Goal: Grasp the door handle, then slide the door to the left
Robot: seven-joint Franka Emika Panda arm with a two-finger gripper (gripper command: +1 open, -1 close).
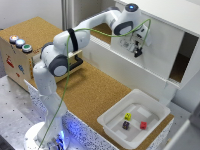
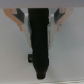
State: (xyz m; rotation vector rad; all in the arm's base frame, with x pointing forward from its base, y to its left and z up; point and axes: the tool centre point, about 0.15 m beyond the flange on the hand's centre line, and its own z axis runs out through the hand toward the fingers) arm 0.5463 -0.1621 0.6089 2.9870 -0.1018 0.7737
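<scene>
The door (image 1: 160, 45) is a large plain white panel on the white cabinet at the back. The black door handle (image 1: 138, 52) stands upright on its face. My gripper (image 1: 136, 49) is at the handle. In the wrist view the black door handle (image 2: 39, 42) runs between my two fingers (image 2: 22, 21), which press against its sides, with the white door (image 2: 70, 55) behind. My gripper (image 2: 39, 24) looks shut on the handle. A dark opening (image 1: 182, 60) shows in the cabinet on the exterior view's right of the door.
A wooden box (image 1: 17, 62) with coloured buttons (image 1: 20, 43) stands at the exterior view's left, with a black drawer handle (image 1: 76, 64). A white tray (image 1: 112, 122) holding small coloured blocks (image 1: 128, 116) sits on the cork table (image 1: 90, 90) in front.
</scene>
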